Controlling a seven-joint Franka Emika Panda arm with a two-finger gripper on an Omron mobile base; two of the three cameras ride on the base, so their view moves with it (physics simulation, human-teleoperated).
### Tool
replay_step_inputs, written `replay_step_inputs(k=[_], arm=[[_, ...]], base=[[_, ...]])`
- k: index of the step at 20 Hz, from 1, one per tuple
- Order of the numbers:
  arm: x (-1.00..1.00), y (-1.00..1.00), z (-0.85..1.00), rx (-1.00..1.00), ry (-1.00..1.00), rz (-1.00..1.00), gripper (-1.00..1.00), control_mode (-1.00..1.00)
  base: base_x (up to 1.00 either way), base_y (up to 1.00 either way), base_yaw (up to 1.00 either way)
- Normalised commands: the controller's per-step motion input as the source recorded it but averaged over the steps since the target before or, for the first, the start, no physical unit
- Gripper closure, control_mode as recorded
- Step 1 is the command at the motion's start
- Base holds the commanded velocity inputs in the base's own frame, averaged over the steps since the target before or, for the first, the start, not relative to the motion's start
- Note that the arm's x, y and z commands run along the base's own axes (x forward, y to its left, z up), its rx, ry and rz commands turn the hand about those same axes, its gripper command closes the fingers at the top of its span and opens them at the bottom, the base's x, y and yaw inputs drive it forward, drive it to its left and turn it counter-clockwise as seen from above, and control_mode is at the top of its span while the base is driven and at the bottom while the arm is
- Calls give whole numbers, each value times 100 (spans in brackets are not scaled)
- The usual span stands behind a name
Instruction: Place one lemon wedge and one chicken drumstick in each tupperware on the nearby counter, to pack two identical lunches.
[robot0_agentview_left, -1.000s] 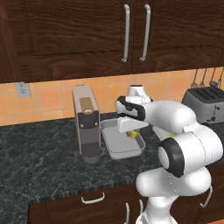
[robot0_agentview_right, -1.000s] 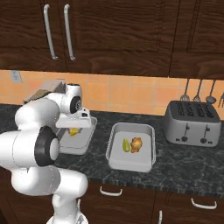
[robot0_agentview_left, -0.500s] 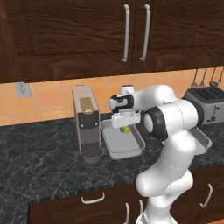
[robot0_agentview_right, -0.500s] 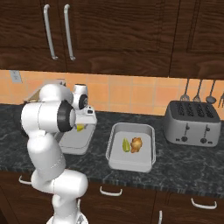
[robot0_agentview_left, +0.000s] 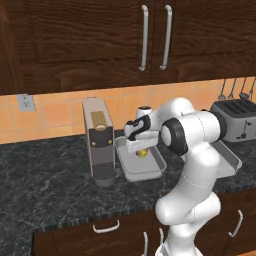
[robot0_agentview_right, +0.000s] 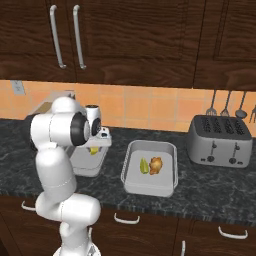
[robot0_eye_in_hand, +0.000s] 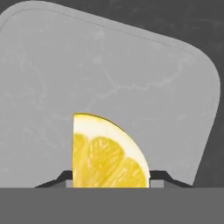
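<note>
Over the left tupperware (robot0_agentview_left: 150, 172) hangs my gripper (robot0_agentview_left: 137, 148), pointing down and shut on a yellow lemon wedge (robot0_agentview_left: 143, 153). From the hand, the lemon wedge (robot0_eye_in_hand: 107, 153) stands between both fingertips (robot0_eye_in_hand: 65, 178), with the tupperware's bare grey floor (robot0_eye_in_hand: 109, 78) close below. My arm partly covers this tupperware (robot0_agentview_right: 92, 164) in the right base view, where the gripper (robot0_agentview_right: 98, 145) holds the lemon wedge (robot0_agentview_right: 93, 150) just above it. The right tupperware (robot0_agentview_right: 165, 186) contains a lemon wedge (robot0_agentview_right: 144, 166) and a brown chicken drumstick (robot0_agentview_right: 157, 164). Both containers rest on the counter (robot0_agentview_right: 210, 185).
A tall coffee machine (robot0_agentview_left: 98, 140) stands right beside the left tupperware. The silver toaster (robot0_agentview_right: 220, 140) sits at the right end, with utensils hanging on the wall behind it. Dark cupboards hang above the counter (robot0_agentview_left: 50, 185).
The arm has folded and its elbow has swung. The hand has come lower over the left tupperware, still holding the lemon wedge.
</note>
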Motion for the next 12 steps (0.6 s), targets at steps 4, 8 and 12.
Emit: replay_step_inputs(k=[4,8,12], arm=[[0,0,-23,0,-6,0,100,-100],[-1,6,29,-6,0,0,-100,-100],[-4,13,57,-17,0,0,-100,-100]], base=[[0,0,0],[0,0,0],[0,0,0]])
